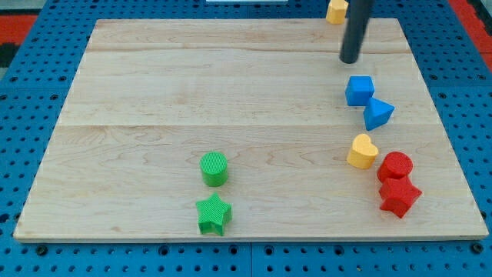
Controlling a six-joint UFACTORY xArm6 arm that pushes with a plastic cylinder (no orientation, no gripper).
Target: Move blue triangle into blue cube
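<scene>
Dark and upright, the rod is coming down from the view's top right, my tip (350, 60) just beyond the blue cube (359, 90), holding nothing. Touching that cube's lower right is sitting the blue triangle (378, 113). Two blue, two yellow, two red and two green blocks are lying on the wooden board (192, 92), whose left half is offering open room.

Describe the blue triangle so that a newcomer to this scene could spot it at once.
Look to the wooden board's right side, below my tip. Two blue blocks touch there; the blue triangle is the lower right one, wedge-shaped, unlike the boxy blue cube above it.
</scene>
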